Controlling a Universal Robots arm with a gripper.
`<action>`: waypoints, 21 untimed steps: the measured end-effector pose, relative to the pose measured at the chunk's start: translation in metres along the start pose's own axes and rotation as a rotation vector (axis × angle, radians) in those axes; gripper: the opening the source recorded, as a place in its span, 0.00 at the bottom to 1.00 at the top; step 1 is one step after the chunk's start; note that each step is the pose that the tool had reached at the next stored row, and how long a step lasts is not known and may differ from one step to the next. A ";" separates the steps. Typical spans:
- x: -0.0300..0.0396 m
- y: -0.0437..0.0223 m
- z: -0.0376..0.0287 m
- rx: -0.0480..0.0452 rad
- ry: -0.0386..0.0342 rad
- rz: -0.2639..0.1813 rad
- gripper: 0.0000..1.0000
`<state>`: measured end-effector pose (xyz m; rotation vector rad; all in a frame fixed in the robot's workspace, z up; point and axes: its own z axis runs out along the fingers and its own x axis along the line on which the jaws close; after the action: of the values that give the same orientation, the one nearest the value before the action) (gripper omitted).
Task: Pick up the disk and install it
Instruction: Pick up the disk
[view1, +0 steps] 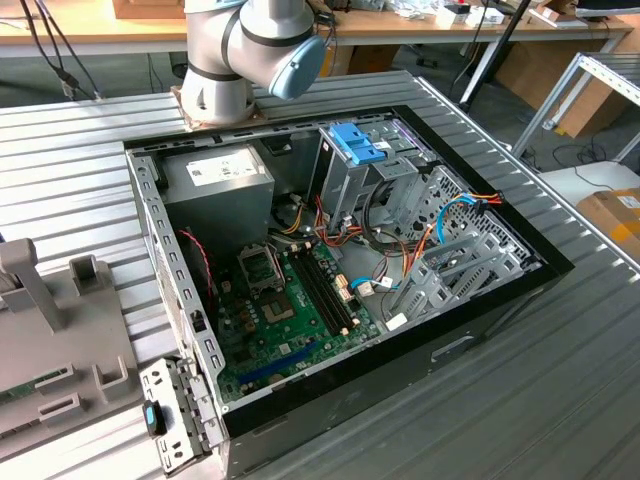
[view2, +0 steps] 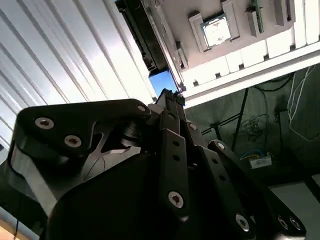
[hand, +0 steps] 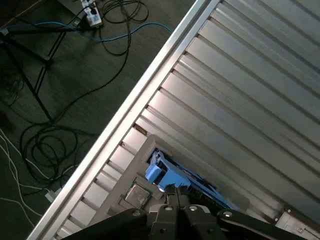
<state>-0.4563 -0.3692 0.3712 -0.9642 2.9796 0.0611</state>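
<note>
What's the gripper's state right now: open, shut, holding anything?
Gripper: shut, holding nothing; it sits right at the blue carrier end of the disk, at the grey holder.

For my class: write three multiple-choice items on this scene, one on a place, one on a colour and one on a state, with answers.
1. The gripper is nearest to: A a mug; B the disk; C a screwdriver.
2. The latch atop the drive cage is: A red; B blue; C yellow.
3. The computer case is: A open; B closed; C upside down.
Answers: B, it sits at the disk's blue carrier in the first wrist view; B, the exterior view shows it blue; A, the motherboard lies exposed.
</note>
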 end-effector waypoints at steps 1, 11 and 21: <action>0.0000 0.0000 0.0000 0.0001 0.0003 -0.006 0.11; 0.0000 0.0000 0.0001 0.0000 0.0006 -0.015 0.11; 0.0000 0.0000 0.0001 -0.0034 0.0062 -0.180 0.11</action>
<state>-0.4563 -0.3692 0.3711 -1.2298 2.8840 0.0617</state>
